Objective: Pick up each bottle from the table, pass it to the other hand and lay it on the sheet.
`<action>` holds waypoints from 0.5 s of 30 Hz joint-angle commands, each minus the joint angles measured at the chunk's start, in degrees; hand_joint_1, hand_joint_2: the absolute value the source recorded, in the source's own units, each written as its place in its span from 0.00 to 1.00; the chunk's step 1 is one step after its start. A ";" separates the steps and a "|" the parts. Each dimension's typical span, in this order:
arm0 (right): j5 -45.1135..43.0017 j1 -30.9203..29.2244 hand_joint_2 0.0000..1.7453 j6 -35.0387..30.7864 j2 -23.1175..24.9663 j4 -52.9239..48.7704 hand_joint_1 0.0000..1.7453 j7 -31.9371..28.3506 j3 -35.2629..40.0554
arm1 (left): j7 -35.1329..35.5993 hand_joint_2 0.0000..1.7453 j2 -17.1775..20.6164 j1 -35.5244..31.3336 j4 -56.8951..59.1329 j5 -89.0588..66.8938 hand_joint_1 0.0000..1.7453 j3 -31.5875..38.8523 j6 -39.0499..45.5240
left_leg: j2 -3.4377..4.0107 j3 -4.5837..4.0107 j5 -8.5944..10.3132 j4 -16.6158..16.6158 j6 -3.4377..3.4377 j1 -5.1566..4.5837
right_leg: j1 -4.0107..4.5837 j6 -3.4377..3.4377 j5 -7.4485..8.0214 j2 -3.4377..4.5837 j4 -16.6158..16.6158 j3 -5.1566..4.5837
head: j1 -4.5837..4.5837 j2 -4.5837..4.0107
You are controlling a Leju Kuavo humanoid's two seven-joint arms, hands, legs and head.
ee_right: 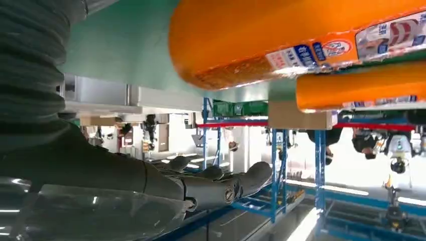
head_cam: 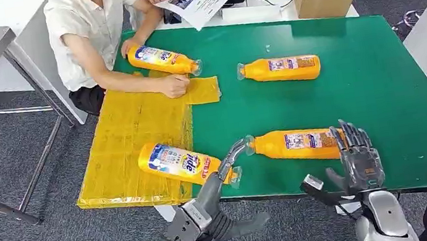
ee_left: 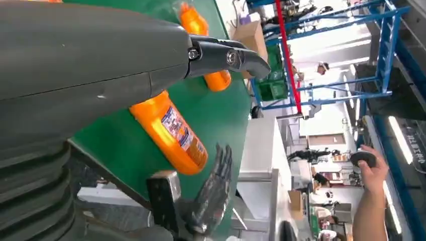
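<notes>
Right hand (head_cam: 359, 160), open and empty, flanks the near detergent bottle (head_cam: 298, 144) at three o'clock, where a glancing touch could roll it.

A: Big orange bottle (ee_right: 281, 40) lies on the green tabletop (ee_right: 125, 50), a second bottle (ee_right: 361, 93) just past it!
B: And the right robot hand (ee_right: 201, 183) is open, fingers (ee_right: 251, 178) outstretched, blue racks (ee_right: 276, 165) behind.
</notes>
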 commanded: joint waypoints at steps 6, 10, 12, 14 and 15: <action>0.07 -7.44 1.00 -0.22 -1.29 12.92 0.00 0.96 4.19 | 0.41 1.00 0.81 -2.50 4.51 0.46 0.00 -2.40 -0.21 | 0.06 0.15 -0.03 -0.05 -0.09 0.03 | 0.02 -0.09 -0.01 0.09 -0.06 0.14 | 0.00 0.00; -0.55 -8.73 1.00 -0.22 -1.47 15.60 0.00 1.40 4.69 | 0.51 1.00 0.93 -2.67 4.31 0.87 0.00 -2.44 -0.31 | 0.04 0.10 -0.02 -0.04 -0.08 0.02 | 0.02 -0.09 0.00 0.08 -0.04 0.09 | 0.00 0.00; -0.76 -9.52 1.00 -0.22 -1.62 17.04 0.00 1.40 4.95 | 0.58 1.00 0.88 -2.89 4.35 1.02 0.00 -2.48 -0.36 | 0.09 0.12 -0.03 -0.03 -0.10 0.02 | 0.02 -0.10 0.01 0.13 -0.04 0.10 | 0.00 0.00; -0.93 -11.02 1.00 -0.22 -1.75 18.90 0.00 1.04 5.42 | 0.84 1.00 0.57 -3.56 4.86 1.43 0.00 -2.75 -0.63 | 0.08 0.10 -0.02 -0.04 -0.09 0.02 | 0.02 -0.09 0.02 0.11 -0.05 0.09 | 0.00 0.00; -0.93 -11.49 1.00 -0.22 -1.66 19.34 0.00 0.91 5.53 | 0.89 1.00 0.46 -3.74 5.04 1.51 0.00 -2.87 -0.69 | 0.09 0.13 -0.03 -0.04 -0.10 0.01 | 0.01 -0.10 0.01 0.13 -0.04 0.11 | 0.00 0.00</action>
